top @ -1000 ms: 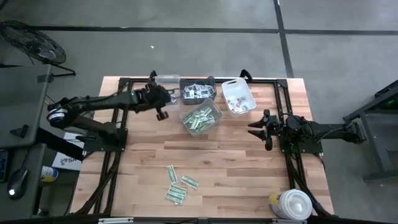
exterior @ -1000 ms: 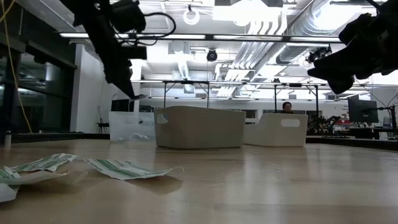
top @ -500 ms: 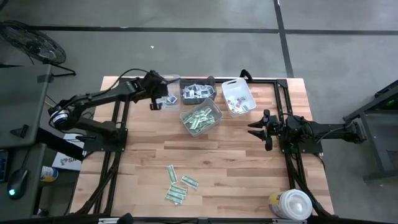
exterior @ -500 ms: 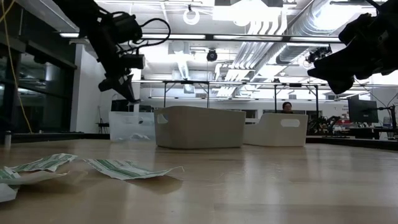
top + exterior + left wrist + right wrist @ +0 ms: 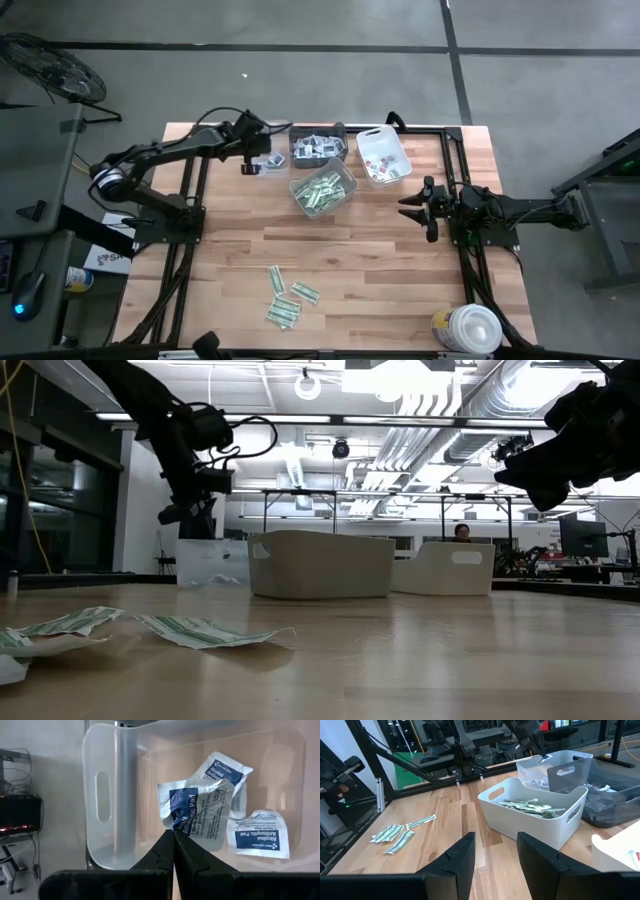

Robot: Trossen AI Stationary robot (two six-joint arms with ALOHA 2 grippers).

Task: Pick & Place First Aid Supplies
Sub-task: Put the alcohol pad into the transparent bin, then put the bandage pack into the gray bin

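Note:
My left gripper (image 5: 251, 163) hangs over the clear bin (image 5: 270, 133) at the table's far side, shut on a white packet with blue print (image 5: 197, 810). Two like packets (image 5: 258, 836) lie on that bin's floor. My right gripper (image 5: 413, 208) waits open at the table's right, level above the wood, touching nothing. A dark bin (image 5: 318, 148) holds white packets. One white bin (image 5: 323, 190) holds green-and-white strips. Several loose green strips (image 5: 285, 298) lie flat near the near edge and show in the low view (image 5: 205, 630) too. My left gripper pinches the blue-printed packet between its two fingers at a crumpled edge (image 5: 176, 824). The fingers come from above, pointing down into the clear bin (image 5: 100, 795). The packet is lifted clear, held in the air above the two packets on the bin's floor.
A second white bin (image 5: 383, 157) with small items stands right of the dark one. A big round white tub (image 5: 470, 328) sits at the near right corner. Bare wood (image 5: 380, 270) spans the table's middle. Black frame rails (image 5: 185, 250) run along both sides.
My left gripper, shut on the packet throughout, has moved from beside the white bin of green strips toward the table's far left edge. It now stands over the clear bin, lower in the low view and tipped more steeply downward. The right arm has kept still.

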